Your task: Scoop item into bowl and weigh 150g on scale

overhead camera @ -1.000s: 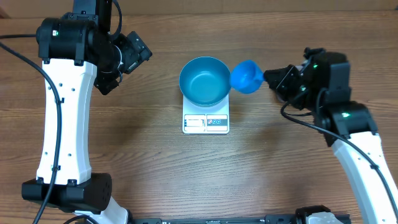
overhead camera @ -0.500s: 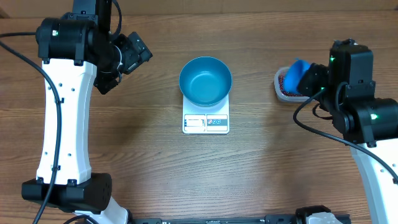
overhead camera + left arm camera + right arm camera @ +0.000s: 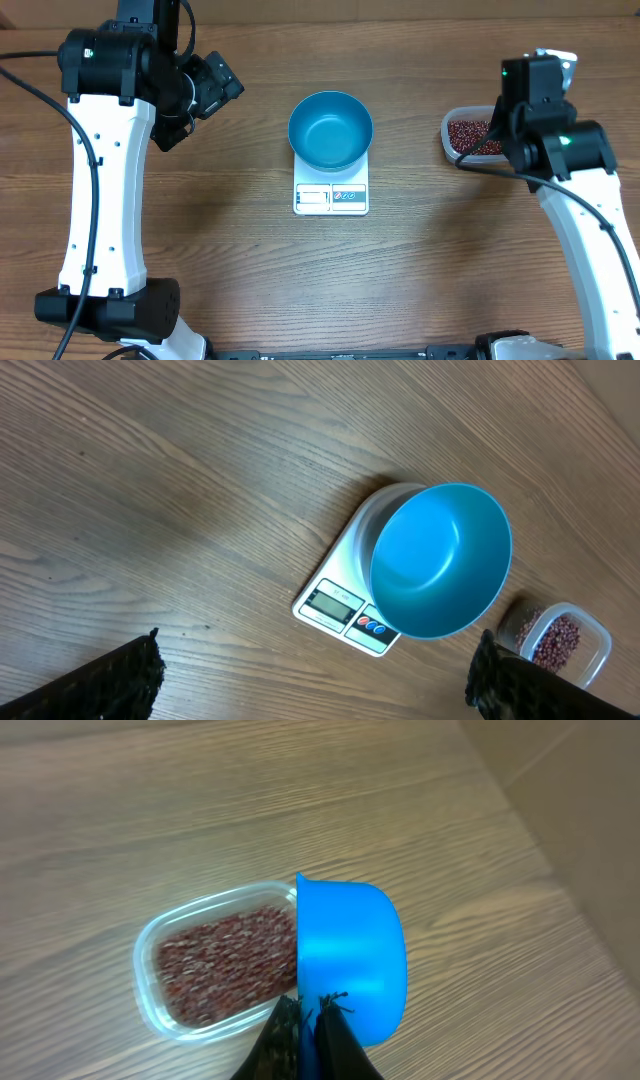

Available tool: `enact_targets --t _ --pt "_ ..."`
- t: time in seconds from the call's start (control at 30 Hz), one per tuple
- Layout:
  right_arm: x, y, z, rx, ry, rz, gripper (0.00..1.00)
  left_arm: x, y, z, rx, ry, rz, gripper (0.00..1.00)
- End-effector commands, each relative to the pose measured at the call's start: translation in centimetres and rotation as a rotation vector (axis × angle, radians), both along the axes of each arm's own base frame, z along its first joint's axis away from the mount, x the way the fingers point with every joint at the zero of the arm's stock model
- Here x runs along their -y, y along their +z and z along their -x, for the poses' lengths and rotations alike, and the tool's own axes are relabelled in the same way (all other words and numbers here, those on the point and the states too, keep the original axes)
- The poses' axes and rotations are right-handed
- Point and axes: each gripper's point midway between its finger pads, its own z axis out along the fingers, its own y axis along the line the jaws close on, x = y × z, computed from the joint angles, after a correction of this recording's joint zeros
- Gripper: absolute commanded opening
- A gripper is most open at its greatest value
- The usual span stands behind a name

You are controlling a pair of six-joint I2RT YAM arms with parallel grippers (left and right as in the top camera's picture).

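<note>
Pinching the scoop (image 3: 350, 960) above the tub (image 3: 150, 982) of beans (image 3: 225, 965) in our right gripper (image 3: 308, 1030), we hold our left gripper (image 3: 218, 88) spread

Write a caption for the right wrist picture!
Right gripper, shut on the blue scoop, beside the clear tub of red-brown beans.
</note>
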Motion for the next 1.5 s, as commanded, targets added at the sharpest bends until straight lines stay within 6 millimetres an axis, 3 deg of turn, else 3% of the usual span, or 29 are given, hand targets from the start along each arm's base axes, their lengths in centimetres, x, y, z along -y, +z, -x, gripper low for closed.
enact_targets --t 0.0,0.43,0.63,1.13,1.47 --pt "1.0 1.0 -0.9 -0.012 0.016 0.11 0.04 -0.4 0.8 0.0 0.031 -0.013 -0.029 1.0" --pt "0.2 -0.5 -3.8 -0.022 0.085 0.126 0.04 -0.4 0.8 0.0 0.031 -0.013 -0.029 1.0" --pt "-0.3 -3.0 -4.6 -0.08 0.105 0.11 0.04 -0.4 0.8 0.0 0.031 -0.013 -0.029 1.0" --pt "-1.2 -8.0 -5.6 -0.205 0.138 0.092 0.04 -0.4 0.8 0.0 0.031 -0.013 -0.029 0.99" --pt "-3.1 -8.5 -5.4 -0.228 0.185 0.099 0.04 -0.4 0.8 0.0 0.031 -0.013 -0.029 1.0"
